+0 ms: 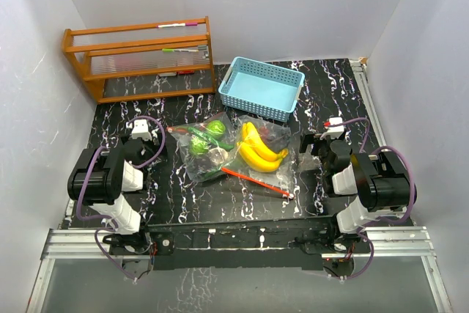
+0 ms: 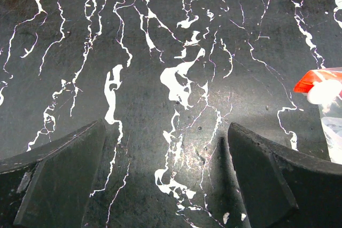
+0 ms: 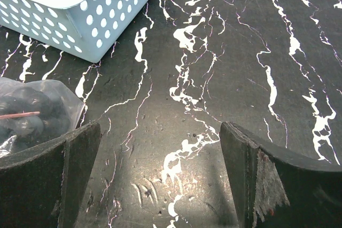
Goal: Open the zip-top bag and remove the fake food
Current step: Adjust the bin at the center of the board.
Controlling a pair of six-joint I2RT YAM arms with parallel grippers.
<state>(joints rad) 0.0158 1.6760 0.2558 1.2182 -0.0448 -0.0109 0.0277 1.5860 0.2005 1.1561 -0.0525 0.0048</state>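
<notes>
The approach is in hand: left gripper (image 2: 165,137) and right gripper (image 3: 160,132) stand with fingers apart and empty, the zip-top bag (image 1: 220,165) holding the fake food (image 1: 258,148) between them, so next they likely must pinch its mouth.

An orange wooden rack (image 1: 139,59) stands in the far left corner of the black surface (image 1: 333,89) (white veins run all over it, like marble). Plain white walls (image 1: 293,5) rise just behind the rack and along both sides. Opposite the rack, an aluminium rail (image 1: 73,243) edges the near side.
</notes>
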